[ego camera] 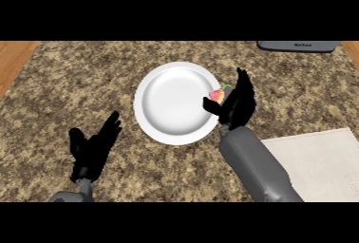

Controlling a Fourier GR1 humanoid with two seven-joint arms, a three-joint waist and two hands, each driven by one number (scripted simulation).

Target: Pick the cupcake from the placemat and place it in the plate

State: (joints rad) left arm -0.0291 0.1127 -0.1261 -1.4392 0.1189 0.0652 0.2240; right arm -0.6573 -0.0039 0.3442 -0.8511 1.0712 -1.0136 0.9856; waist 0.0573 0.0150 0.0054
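We're looking straight down on the speckled brown granite worktop [63, 85], which fills nearly the whole view, with a strip of wood showing at the far left edge. At about four o'clock lies the pale placemat [319, 163], bare on the part we can see, its near corner covered by the right grey forearm [256, 166]. Just above centre sits the white plate [172, 102], round and glossy. Up at one o'clock, at the very top edge, we catch the rim of a grey appliance [298, 46].

Now the right robot hand [235, 107]: it stands at the plate's three o'clock rim, fingers pointing up toward twelve, thumb curled in, and it's pinching the cupcake [219, 95]. We see only a sliver of the cupcake, pink and yellow with a touch of green on top, right over the plate's right edge; whether it touches the plate, we can't tell.

Over at eight o'clock, the left robot hand [95, 144] rests with fingers spread and straight, holding nothing, well apart from the plate.
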